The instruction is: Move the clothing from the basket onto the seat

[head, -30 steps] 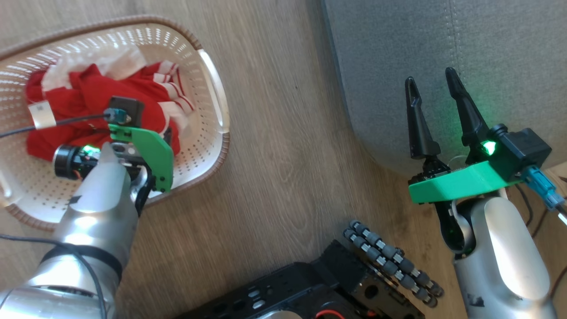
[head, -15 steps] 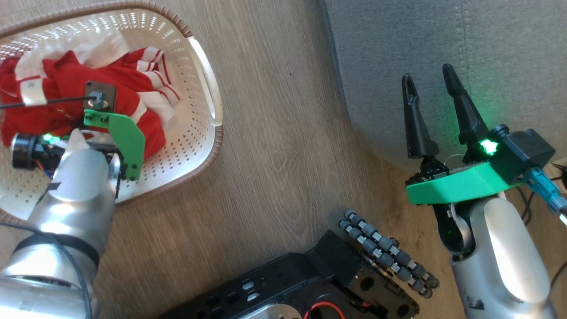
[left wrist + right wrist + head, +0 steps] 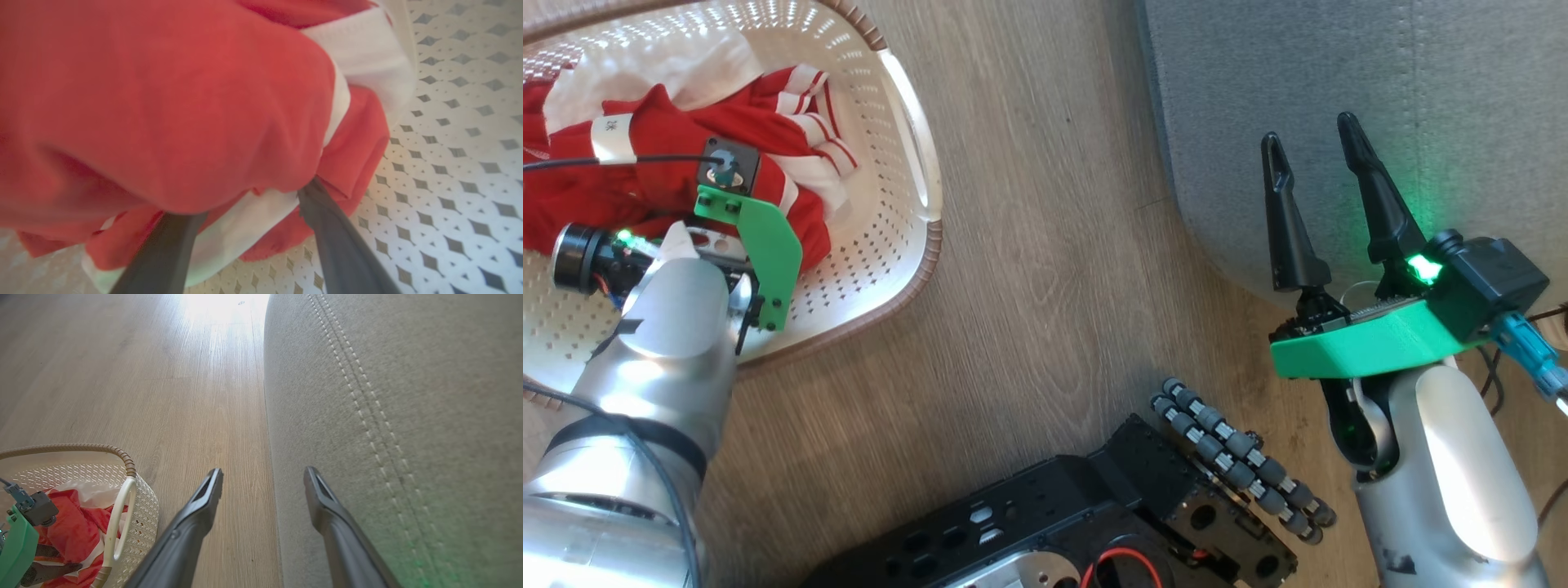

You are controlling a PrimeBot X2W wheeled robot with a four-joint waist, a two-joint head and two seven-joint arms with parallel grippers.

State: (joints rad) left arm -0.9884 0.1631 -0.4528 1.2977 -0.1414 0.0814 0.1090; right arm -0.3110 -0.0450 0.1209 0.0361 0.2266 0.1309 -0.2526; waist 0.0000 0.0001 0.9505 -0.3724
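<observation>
The cream basket [image 3: 870, 269] stands on the floor at the upper left, and the red and white clothing [image 3: 662, 139] lies heaped inside it. My left arm reaches down into the basket. In the left wrist view my left gripper [image 3: 249, 200] is open, its fingers [image 3: 327, 228] spread and their tips buried under a red fold with a white band between them. To the right, my right gripper [image 3: 1308, 131] hangs open and holds nothing over the front edge of the grey seat [image 3: 1339, 65]. In the right wrist view the seat [image 3: 408, 416] and its stitching lie right of the gripper [image 3: 263, 471].
Wooden floor [image 3: 1045, 245] separates the basket from the seat. My black base with its roller wheel [image 3: 1233, 465] sits at the bottom middle. Cables [image 3: 1503, 384] trail by the right arm. The right wrist view catches the basket [image 3: 143, 506] and the clothing [image 3: 77, 526] at its lower left.
The head camera has shifted, so the whole picture has slid. My left wrist stays over the clothing in the basket with only a small move. The right arm has not moved.
</observation>
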